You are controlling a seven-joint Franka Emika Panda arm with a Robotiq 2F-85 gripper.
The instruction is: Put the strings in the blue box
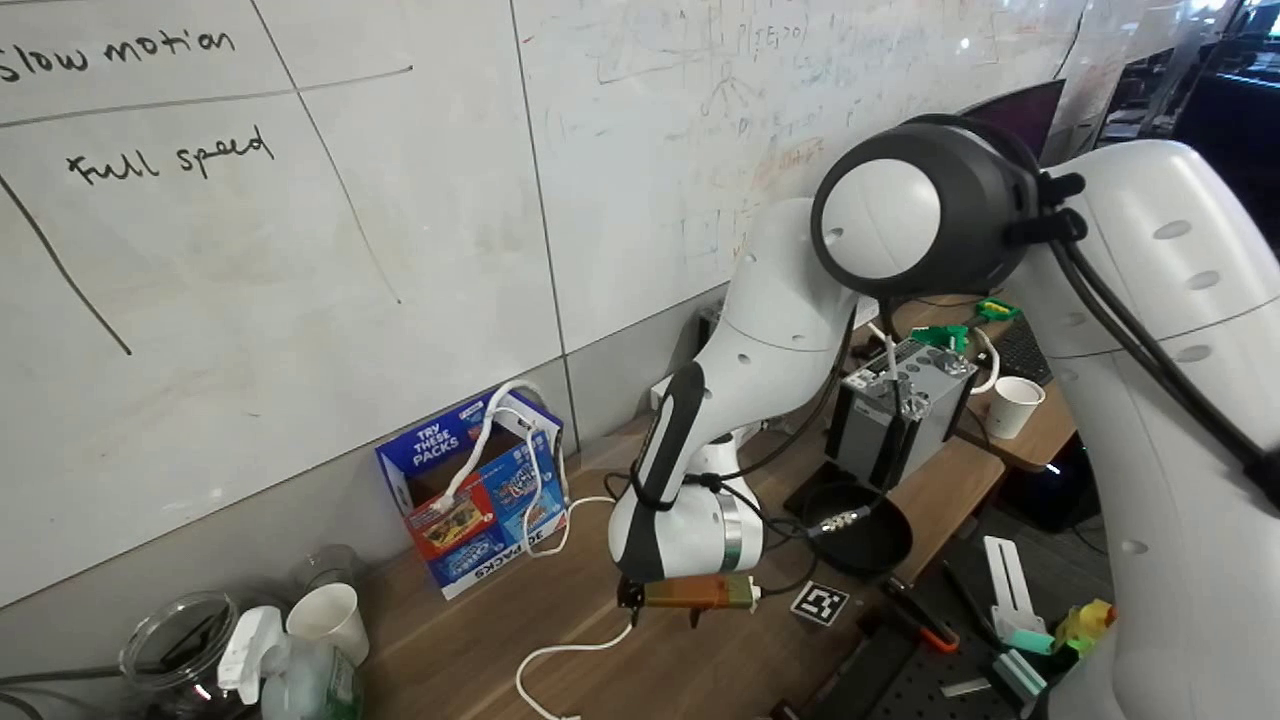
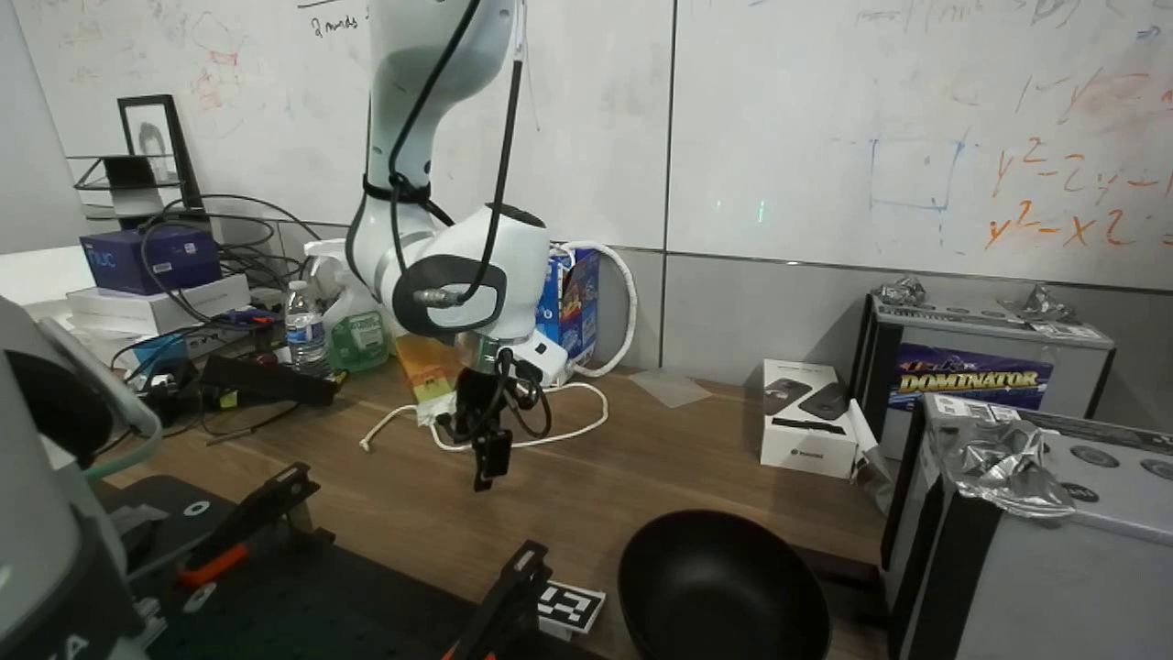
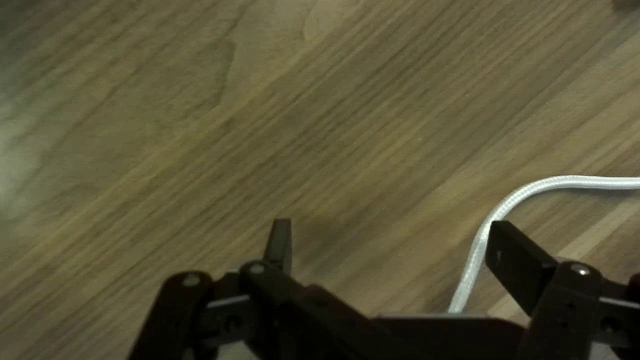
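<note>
Wooden tabletop (image 3: 300, 125), end effector (image 3: 391, 225) above, jaws apart, white strings (image 3: 575, 182) there and across the blue box (image 1: 495, 520)

The blue box (image 1: 511, 488) stands upright on the bench (image 1: 450, 650), its top open, a lettered flap raised at the back and a red patch among the blue on its front. The strings (image 1: 484, 437), white cord both thick and thin, loop over its opening and front; thinner lengths run out and curve across the bench.
</note>
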